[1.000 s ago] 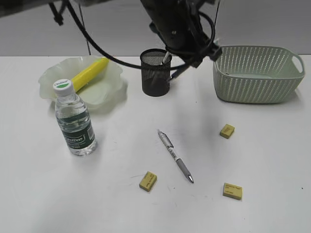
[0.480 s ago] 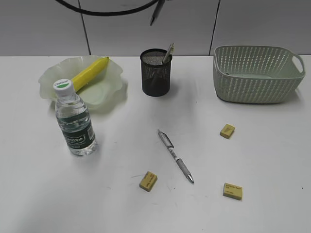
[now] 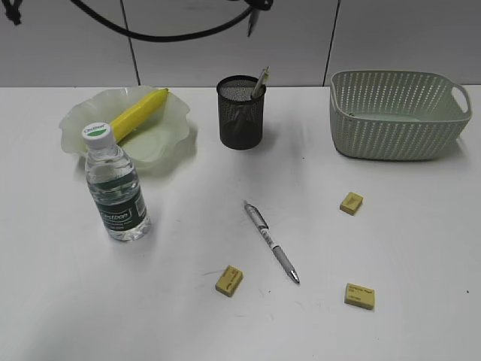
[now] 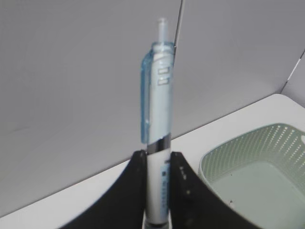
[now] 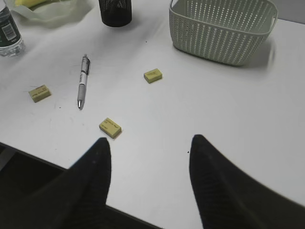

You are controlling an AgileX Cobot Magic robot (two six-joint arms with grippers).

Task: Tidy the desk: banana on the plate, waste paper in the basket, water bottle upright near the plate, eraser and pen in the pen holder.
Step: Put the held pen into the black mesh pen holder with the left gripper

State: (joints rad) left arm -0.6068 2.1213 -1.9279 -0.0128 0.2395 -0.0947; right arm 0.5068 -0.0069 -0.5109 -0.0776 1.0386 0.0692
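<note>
Evidently the pen-and-eraser step is in hand. The left pincer (image 4: 157, 155) is closed narrowly on the lower barrel of a blue pen (image 4: 157, 95), held upright high above the desk (image 3: 406, 316), with the basket (image 4: 252, 157) below it at about 4 o'clock in the left wrist view. The right pincer (image 5: 150, 143) hangs wide open and empty over the near edge.

On the desk, the banana (image 3: 139, 113) lies on the plate (image 3: 176, 139) at 10 o'clock, and the bottle (image 3: 114, 184) stands upright just beside the plate. The pen holder (image 3: 241, 113) stands at 12 o'clock with one pen tip (image 3: 261, 77) showing. A grey pen (image 3: 270, 241) lies near the middle, and three erasers (image 3: 229, 280) lie loose between 3 and 6 o'clock. No waste paper shows.

Next, I judge, the blue pen must be carried over the holder's mouth, kept vertical and let go low.
</note>
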